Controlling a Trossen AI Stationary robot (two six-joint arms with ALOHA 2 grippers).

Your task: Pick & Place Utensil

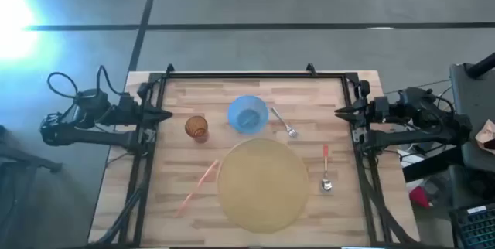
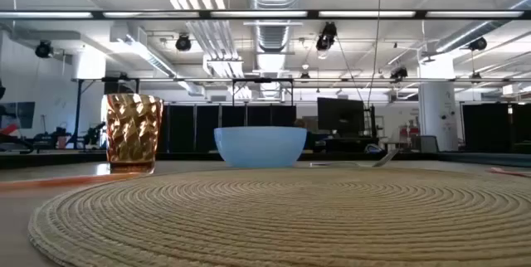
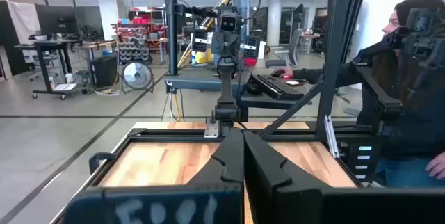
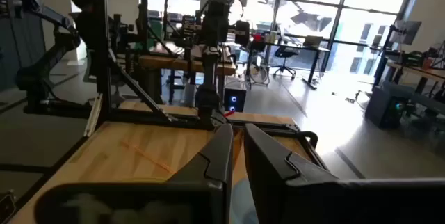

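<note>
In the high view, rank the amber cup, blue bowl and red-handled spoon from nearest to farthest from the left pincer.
Measured from the left pincer, at the table's left edge:
1. Amber cup, just inboard of it.
2. Blue bowl, near the table's middle, toward the back.
3. Red-handled spoon, on the right side beside the round placemat.

Floor (image 1: 309,1): grey polished concrete, crossed by dark seam lines, with strong glare at one corner in the high view. Ceiling (image 2: 265,2): exposed white ducts, pipes and strip lights. Desks (image 3: 49,46) with monitors, a standing fan (image 3: 137,76) and shelving occupy the room. Large windows (image 4: 313,15) admit bright daylight. A seated person (image 3: 403,99) is beside the table.
</note>
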